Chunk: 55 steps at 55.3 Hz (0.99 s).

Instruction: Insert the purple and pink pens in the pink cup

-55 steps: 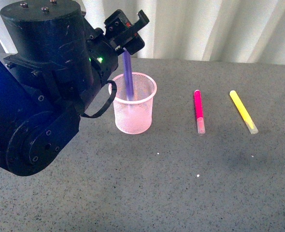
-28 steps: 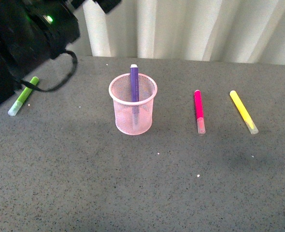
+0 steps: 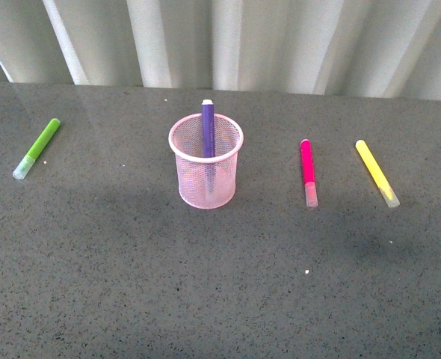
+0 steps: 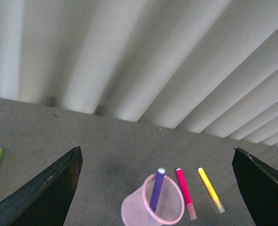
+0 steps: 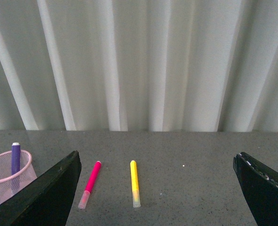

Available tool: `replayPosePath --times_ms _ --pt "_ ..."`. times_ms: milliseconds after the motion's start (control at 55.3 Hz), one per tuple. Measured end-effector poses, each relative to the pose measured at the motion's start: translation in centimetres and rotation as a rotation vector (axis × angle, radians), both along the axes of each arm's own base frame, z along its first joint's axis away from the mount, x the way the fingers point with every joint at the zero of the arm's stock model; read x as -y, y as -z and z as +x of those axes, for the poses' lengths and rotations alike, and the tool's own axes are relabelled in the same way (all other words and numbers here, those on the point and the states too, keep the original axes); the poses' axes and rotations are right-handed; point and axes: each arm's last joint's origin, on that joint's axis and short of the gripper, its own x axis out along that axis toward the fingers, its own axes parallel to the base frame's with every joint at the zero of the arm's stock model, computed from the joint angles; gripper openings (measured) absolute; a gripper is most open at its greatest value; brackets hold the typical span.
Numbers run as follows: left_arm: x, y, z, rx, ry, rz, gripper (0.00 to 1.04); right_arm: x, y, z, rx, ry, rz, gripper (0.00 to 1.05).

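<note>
The pink mesh cup stands upright mid-table. The purple pen stands inside it, its end above the rim. The pink pen lies flat on the table to the cup's right. No arm shows in the front view. My left gripper is open and empty, raised well above and back from the cup, with the purple pen and pink pen below it. My right gripper is open and empty, back from the pink pen and cup.
A lime green marker lies at the far left. A yellow marker lies right of the pink pen. A pleated white curtain closes the table's far edge. The table is dark grey and speckled.
My left arm let go of the purple pen in the cup, then rose and drew back to the left, out of the front view. The green marker is now uncovered.
</note>
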Motion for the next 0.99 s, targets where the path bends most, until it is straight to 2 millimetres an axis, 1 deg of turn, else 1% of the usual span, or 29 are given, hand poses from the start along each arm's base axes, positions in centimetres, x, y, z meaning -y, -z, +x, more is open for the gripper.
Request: replayPosePath --times_ms 18,108,181,289,416,488,542,561,579,615,651,687,759,796,850,904,995 --pt "-0.2 0.0 -0.2 0.001 -0.003 0.003 0.98 0.0 0.0 0.0 0.000 0.000 0.000 0.98" --pt "-3.0 0.1 -3.0 -0.005 -0.058 0.023 0.98 0.0 0.0 0.0 0.000 0.000 0.000 0.98" --pt "-4.6 0.2 -4.8 0.007 -0.092 0.028 0.98 0.0 0.0 0.0 0.000 0.000 0.000 0.98" --pt "-5.9 0.5 -6.6 0.005 -0.116 0.025 0.98 0.0 0.0 0.0 0.000 0.000 0.000 0.98" --pt "-6.3 1.2 -7.4 -0.009 -0.121 0.020 0.98 0.0 0.0 0.0 0.000 0.000 0.000 0.98" --pt "-5.8 2.1 -7.6 0.087 -0.245 0.178 0.87 0.0 0.0 0.0 0.000 0.000 0.000 0.98" --pt "-4.5 2.9 -8.3 0.171 -0.327 0.298 0.74 0.0 0.0 0.0 0.000 0.000 0.000 0.98" --pt "-4.2 3.0 -8.5 0.178 -0.335 0.311 0.71 0.0 0.0 0.0 0.000 0.000 0.000 0.98" --pt "-3.8 3.2 -8.7 0.190 -0.345 0.329 0.66 0.0 0.0 0.0 0.000 0.000 0.000 0.98" --pt "-3.0 3.6 -9.1 0.202 -0.348 0.350 0.57 0.0 0.0 0.0 0.000 0.000 0.000 0.98" --pt "-2.7 3.8 -9.2 0.205 -0.347 0.359 0.51 0.0 0.0 0.0 0.000 0.000 0.000 0.98" --pt "-2.2 4.2 -9.5 0.213 -0.342 0.368 0.43 0.0 0.0 0.0 0.000 0.000 0.000 0.98" --pt "-1.8 4.7 -9.7 0.205 -0.339 0.372 0.33 0.0 0.0 0.0 0.000 0.000 0.000 0.98" --pt "-1.4 5.2 -10.1 0.192 -0.339 0.373 0.24 0.0 0.0 0.0 0.000 0.000 0.000 0.98" --pt "-1.0 5.3 -10.4 0.189 -0.341 0.376 0.15 0.0 0.0 0.0 0.000 0.000 0.000 0.98" --pt "-0.5 5.7 -10.8 0.210 -0.345 0.379 0.04 0.0 0.0 0.0 0.000 0.000 0.000 0.98" --pt "-0.1 6.0 -11.2 0.210 -0.341 0.383 0.04 0.0 0.0 0.0 0.000 0.000 0.000 0.98"
